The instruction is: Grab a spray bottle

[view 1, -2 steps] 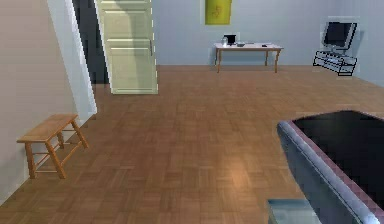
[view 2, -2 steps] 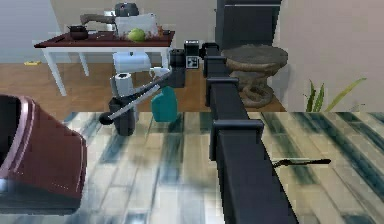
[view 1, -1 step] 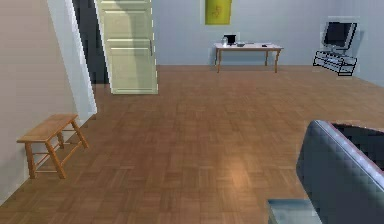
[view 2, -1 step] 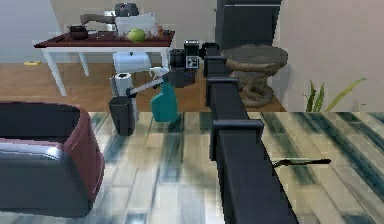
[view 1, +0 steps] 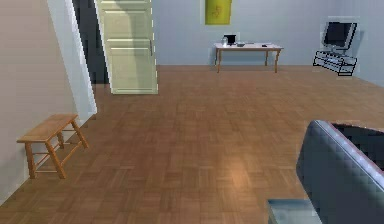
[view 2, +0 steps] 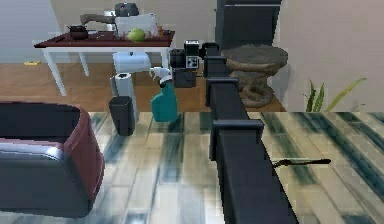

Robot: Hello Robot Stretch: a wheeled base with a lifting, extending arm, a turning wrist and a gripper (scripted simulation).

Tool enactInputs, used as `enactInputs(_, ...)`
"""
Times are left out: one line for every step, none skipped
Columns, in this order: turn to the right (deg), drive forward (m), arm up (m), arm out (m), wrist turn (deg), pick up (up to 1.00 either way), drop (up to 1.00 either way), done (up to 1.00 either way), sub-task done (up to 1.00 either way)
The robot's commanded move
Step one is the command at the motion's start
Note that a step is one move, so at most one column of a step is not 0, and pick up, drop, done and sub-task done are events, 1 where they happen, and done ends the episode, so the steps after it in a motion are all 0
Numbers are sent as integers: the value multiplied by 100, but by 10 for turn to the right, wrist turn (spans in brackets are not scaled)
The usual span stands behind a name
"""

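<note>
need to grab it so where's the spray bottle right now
In the arm side view, left of the middle, the teal spray bottle stands on the striped tabletop, between a dark container on its left and the arm on its right.

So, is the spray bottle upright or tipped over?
Upright: the spray bottle stands base down on the table, with its white head on top.

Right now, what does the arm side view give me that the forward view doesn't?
Arm side view: the gripper near a teal spray bottle standing on a striped tabletop, with a black cup and a white roll to the bottle's left. Forward view: a wooden bench, a cream door and a TV. Both: the large grey open container.
</note>
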Motion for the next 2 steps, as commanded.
enactInputs(0, 0, 0, 0, 0, 100, 0, 0, 0)
enactInputs(0, 0, 0, 0, 0, 0, 0, 100, 0)
